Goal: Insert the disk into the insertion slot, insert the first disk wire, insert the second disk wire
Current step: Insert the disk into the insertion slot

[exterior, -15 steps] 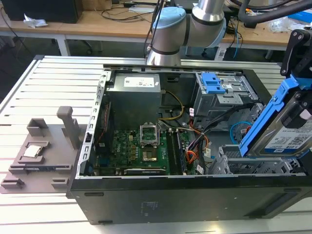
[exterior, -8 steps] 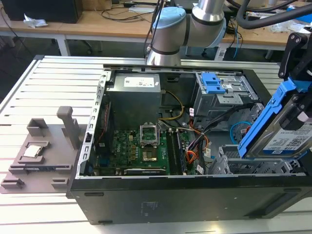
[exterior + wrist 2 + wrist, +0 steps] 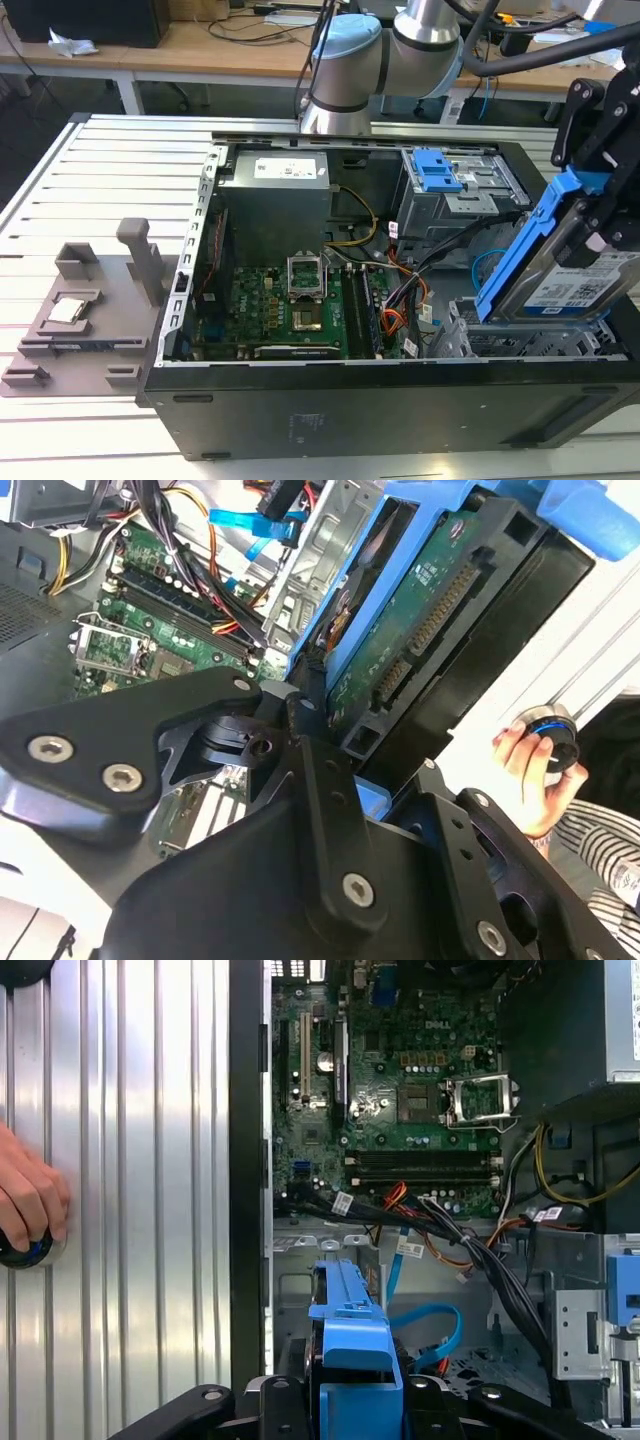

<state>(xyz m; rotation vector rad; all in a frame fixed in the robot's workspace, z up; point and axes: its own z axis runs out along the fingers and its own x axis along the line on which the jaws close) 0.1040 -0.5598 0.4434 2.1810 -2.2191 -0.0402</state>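
In the exterior view the open computer case sits on the counter (board bare inside). At that view's right, the insertion slot lies low in the case. The disk hangs just above it, clamped in the jaws, its long axis slanting down toward the bay.

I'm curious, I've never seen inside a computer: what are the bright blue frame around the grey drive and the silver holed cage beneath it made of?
The bright blue frame looks like moulded plastic: even colour, soft sheen, rounded edges. The silver perforated cage is probably thin sheet metal: bare metallic shine, punched holes, folded edges.
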